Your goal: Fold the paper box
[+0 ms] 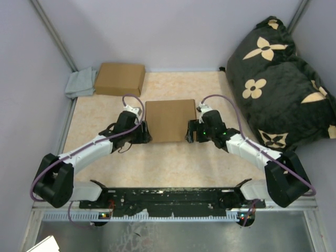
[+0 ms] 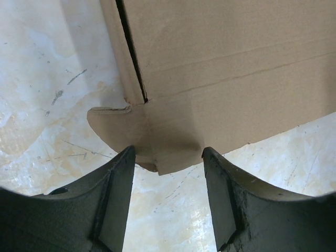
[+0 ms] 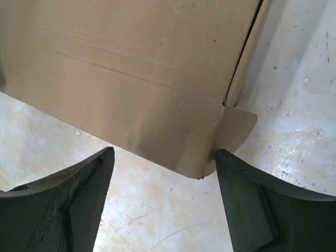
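The paper box (image 1: pixel 169 119) is seen lying at the middle of the beige worktop (image 1: pixel 173 163), its brown faces marked by crease lines. It is flanked at its near corners by the left gripper (image 1: pixel 144 133) and the right gripper (image 1: pixel 190 133). Both sets of jaws are held apart, with a box corner and rounded tab framed between them; nothing is gripped. A smooth brown carton (image 1: pixel 120 79) and grey cloth (image 1: pixel 80 84) are set far left. A black cushion (image 1: pixel 278 89) printed with cream flower motifs is propped at the right.
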`<action>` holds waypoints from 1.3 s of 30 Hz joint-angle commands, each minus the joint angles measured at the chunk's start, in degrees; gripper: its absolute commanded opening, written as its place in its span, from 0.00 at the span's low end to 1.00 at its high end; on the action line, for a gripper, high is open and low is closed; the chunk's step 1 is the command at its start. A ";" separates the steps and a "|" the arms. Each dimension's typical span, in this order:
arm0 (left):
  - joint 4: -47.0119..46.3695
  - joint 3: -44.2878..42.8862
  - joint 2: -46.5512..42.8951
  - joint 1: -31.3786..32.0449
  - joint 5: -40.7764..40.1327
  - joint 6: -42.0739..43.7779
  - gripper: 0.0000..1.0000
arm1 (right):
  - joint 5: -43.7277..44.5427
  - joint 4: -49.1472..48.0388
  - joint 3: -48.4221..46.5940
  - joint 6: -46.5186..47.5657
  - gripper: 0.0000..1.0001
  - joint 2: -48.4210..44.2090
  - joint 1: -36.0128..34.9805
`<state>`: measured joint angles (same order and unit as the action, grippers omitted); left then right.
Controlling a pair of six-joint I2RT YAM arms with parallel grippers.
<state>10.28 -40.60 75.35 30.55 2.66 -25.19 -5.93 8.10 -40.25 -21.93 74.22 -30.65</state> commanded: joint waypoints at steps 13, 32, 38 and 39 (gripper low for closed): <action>-0.65 -2.38 -2.51 0.23 6.83 0.48 0.58 | -2.21 2.19 -4.96 1.54 0.77 -0.57 -1.07; 0.48 -3.57 -0.61 0.24 0.45 1.56 0.67 | 10.02 4.28 -8.15 4.52 0.85 4.35 -1.07; -0.36 -4.02 2.40 0.23 3.19 1.54 0.67 | 7.52 3.81 -7.99 4.36 0.84 6.57 -1.07; -0.35 -3.96 2.52 0.25 3.51 1.54 0.67 | 7.19 3.78 -7.77 4.37 0.84 6.49 -1.07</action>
<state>11.53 -43.18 76.90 30.55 4.40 -24.14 2.31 14.35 -46.00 -18.37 80.95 -31.33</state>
